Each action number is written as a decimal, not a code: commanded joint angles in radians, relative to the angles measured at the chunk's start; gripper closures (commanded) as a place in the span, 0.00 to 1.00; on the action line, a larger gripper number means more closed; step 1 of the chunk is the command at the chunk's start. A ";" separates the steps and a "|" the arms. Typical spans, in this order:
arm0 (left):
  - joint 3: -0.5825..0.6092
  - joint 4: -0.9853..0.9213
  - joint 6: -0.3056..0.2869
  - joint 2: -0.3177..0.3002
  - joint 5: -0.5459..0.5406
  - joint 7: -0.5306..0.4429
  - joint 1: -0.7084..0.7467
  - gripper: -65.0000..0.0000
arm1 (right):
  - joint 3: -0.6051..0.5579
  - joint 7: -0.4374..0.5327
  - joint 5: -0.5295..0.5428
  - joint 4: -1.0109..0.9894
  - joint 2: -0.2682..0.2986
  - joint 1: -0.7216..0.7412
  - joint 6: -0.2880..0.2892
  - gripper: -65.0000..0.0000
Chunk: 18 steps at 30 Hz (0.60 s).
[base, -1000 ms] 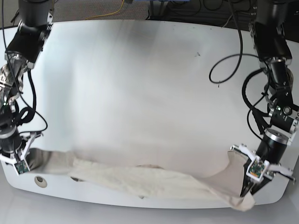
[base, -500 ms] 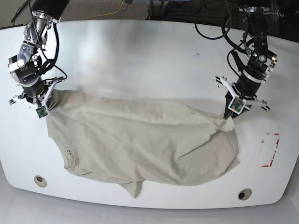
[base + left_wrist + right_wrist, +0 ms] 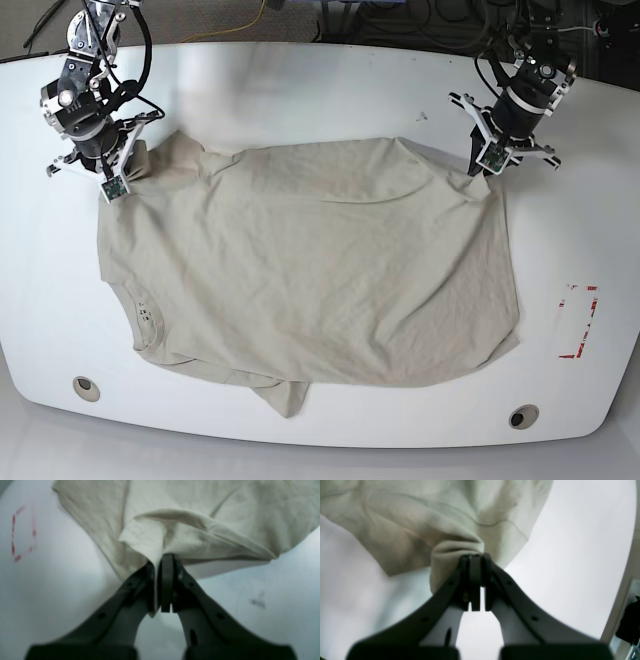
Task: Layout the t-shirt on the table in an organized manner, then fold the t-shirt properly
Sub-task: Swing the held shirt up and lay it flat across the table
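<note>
Right now I have the t-shirt (image 3: 310,270) spread across the middle of the table (image 3: 300,90), with both arms holding its far edge, the side away from the two grommet holes. My left gripper (image 3: 487,165) is clamped on the fabric at the corner nearest the red tape rectangle (image 3: 578,320); in the left wrist view the jaws are pressed together with a fold of cloth pinched between them. My right gripper (image 3: 113,185) is likewise closed on the opposite far corner, and its wrist view shows a bunched lump of fabric caught at the jaw tips.

I hold these two corners because pulling them apart and away from the grommet side is what draws the body of the shirt flat. It looks mostly laid out: the collar, with its small printed label (image 3: 146,318), lies toward the grommet hole (image 3: 87,386) on the right arm's side, so the garment sits sideways to me.

Judging from this, the layout step is nearly done but not clean. A flap of cloth near the edge between the two grommet holes is tucked and doubled over, and the fabric by my right gripper is gathered into a hump rather than lying flat. I would ease both corners down onto the table before letting go, since releasing from height could let the edge curl back.
</note>
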 commanded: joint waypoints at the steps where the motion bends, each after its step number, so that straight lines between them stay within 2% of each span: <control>1: -0.024 0.023 0.009 -0.008 -0.009 -0.022 0.031 1.00 | 0.007 0.013 -0.004 0.019 0.018 -0.019 -0.006 1.00; 5: -0.070 0.023 0.007 -0.008 -0.009 -0.020 0.048 1.00 | 0.004 0.005 -0.004 0.017 0.022 -0.050 -0.006 1.00; 10: -0.111 0.023 0.007 -0.014 -0.007 -0.020 0.070 1.00 | -0.003 -0.076 -0.004 0.017 0.025 -0.059 -0.006 1.00; 14: -0.122 0.022 0.006 -0.016 -0.003 -0.020 0.076 1.00 | -0.031 -0.116 -0.006 0.017 0.050 -0.061 -0.006 1.00; 17: -0.125 0.022 -0.026 -0.016 -0.001 -0.019 0.077 1.00 | -0.046 -0.116 -0.006 0.017 0.055 -0.067 -0.006 1.00; 18: -0.137 0.022 -0.054 -0.016 -0.001 -0.011 0.080 1.00 | -0.051 -0.116 -0.006 0.017 0.053 -0.075 -0.009 0.98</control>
